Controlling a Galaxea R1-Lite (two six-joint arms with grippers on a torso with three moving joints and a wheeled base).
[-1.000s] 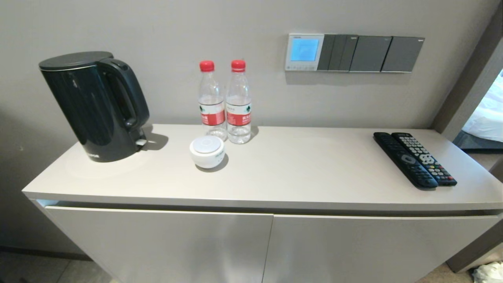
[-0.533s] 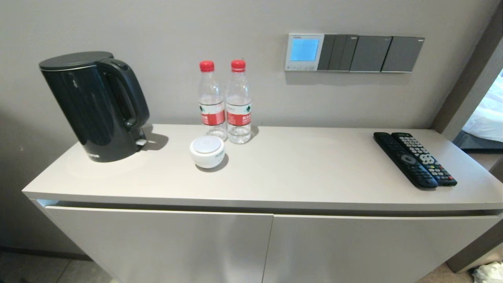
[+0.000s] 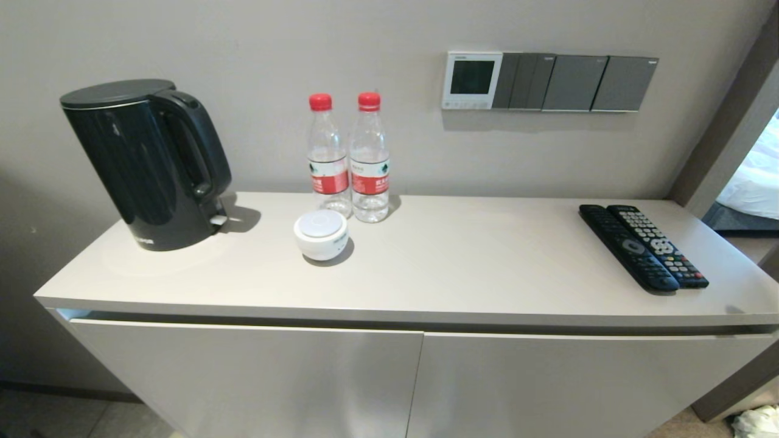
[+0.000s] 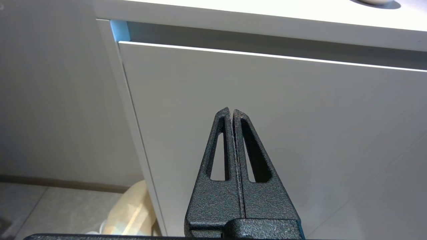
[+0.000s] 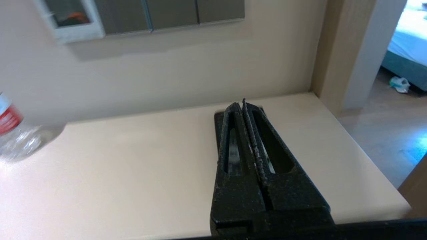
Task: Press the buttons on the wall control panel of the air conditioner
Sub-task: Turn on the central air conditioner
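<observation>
Tools are both sitting pressed together: right tool [image 5: 243,101] hovering over the worktop [image 5: 133,160] facing the remotes [image 5: 68,20], left tool [image 4: 231,111] fronting the cabinet door [image 4: 300,110].

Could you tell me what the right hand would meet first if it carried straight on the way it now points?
Probably the remote controls lying just beyond the shut right hand; if it passes above them, then the wall, though depth is unclear.

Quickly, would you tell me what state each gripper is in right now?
Left gripper: closed, holding nothing, facing the cabinet door.
Right gripper: closed, holding nothing, above the remotes.
</observation>
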